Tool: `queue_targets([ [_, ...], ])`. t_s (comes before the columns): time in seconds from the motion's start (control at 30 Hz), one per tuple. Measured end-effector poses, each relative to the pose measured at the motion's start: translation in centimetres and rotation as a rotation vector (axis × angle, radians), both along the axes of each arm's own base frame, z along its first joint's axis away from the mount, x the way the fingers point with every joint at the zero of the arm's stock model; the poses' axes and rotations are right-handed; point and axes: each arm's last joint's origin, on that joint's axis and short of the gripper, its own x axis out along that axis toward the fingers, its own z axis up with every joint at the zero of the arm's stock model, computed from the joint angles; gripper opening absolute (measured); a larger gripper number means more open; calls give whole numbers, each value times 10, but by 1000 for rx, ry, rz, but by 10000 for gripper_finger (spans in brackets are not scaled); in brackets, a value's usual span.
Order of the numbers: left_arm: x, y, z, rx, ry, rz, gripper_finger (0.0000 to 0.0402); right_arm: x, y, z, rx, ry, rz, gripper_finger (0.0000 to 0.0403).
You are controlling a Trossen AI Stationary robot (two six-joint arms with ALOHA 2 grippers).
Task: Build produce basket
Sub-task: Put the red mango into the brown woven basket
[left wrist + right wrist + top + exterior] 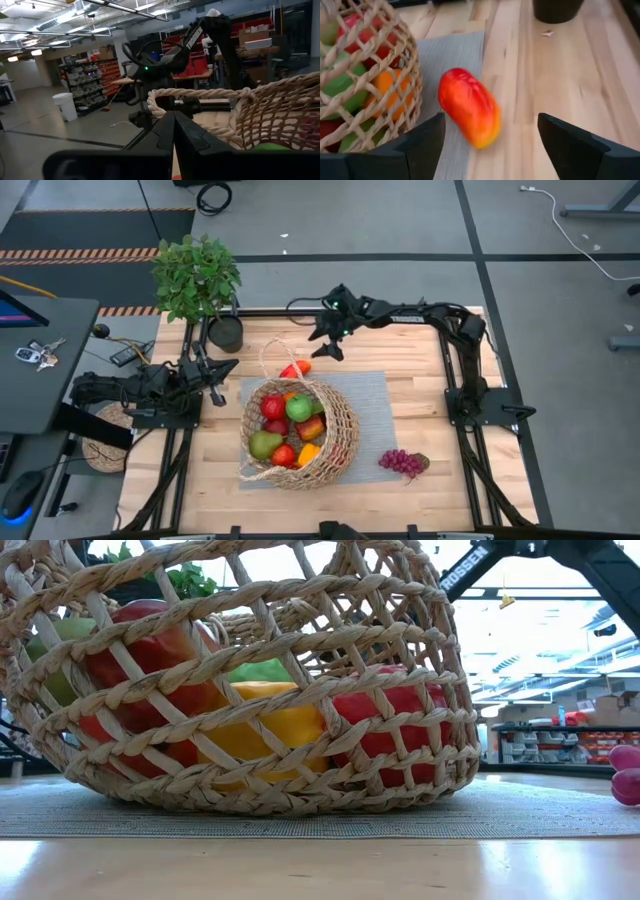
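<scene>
Basket (pixel 300 435) is sitting mid-table, already holding most produce. I am hovering my right gripper (pixel 335 345), fingers apart, over the red-orange fruit (pixel 469 107) beside it; grapes (pixel 402 463) are waiting too.

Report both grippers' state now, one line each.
Left gripper: shut, holding nothing, left of the basket.
Right gripper: open, empty, above the red-orange fruit.

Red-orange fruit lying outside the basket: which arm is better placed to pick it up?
The right. Its open gripper already hangs beside the fruit at the mat's far edge, fingers facing it. The left gripper is shut and sits across the basket.
</scene>
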Motion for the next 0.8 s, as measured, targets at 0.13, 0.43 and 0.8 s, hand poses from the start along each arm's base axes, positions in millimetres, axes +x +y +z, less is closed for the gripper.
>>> queue_targets([
  [0.13, 0, 0, 0, -27, -14, -5, 10, 13, 5, -8, -45, -45, 14, 341],
  [0.43, 0, 0, 0, -75, -36, -14, 20, 36, 34, -11, -83, -117, 89, 392],
  [0.8, -1, 0, 4, -139, -109, -27, 16, 59, 45, -37, -56, -226, 119, 389],
])
